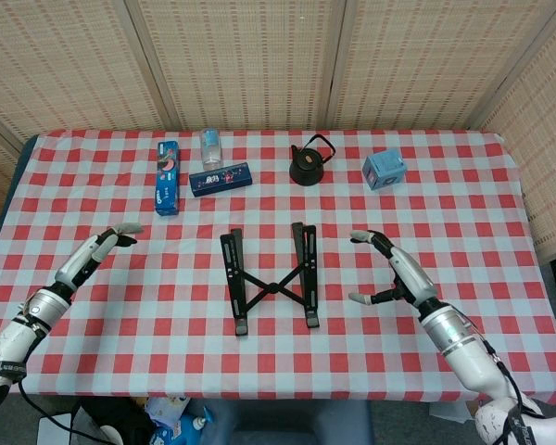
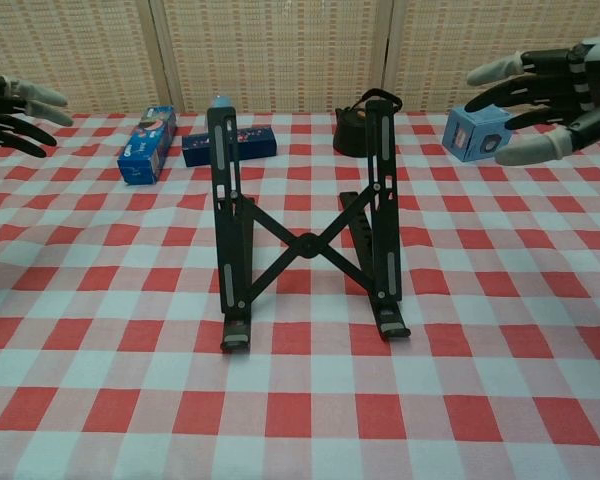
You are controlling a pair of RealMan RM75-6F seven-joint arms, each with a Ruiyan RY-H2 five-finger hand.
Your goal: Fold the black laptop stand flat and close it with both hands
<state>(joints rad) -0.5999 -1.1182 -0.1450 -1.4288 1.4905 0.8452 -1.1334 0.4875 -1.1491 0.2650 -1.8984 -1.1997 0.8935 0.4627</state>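
Black laptop stand (image 1: 271,278): one unit, unfolded. Two slim parallel rails joined by a crossed X-brace pivoting at a central hub. Chest view (image 2: 305,235) shows both rails raised at a steep slant, propped on hinged rear legs, each with a slotted face and a small upturned lip at its lower front end. Stands on the red-and-white checked tablecloth, near the middle of the table, front lips toward the robot. Nothing touches it.
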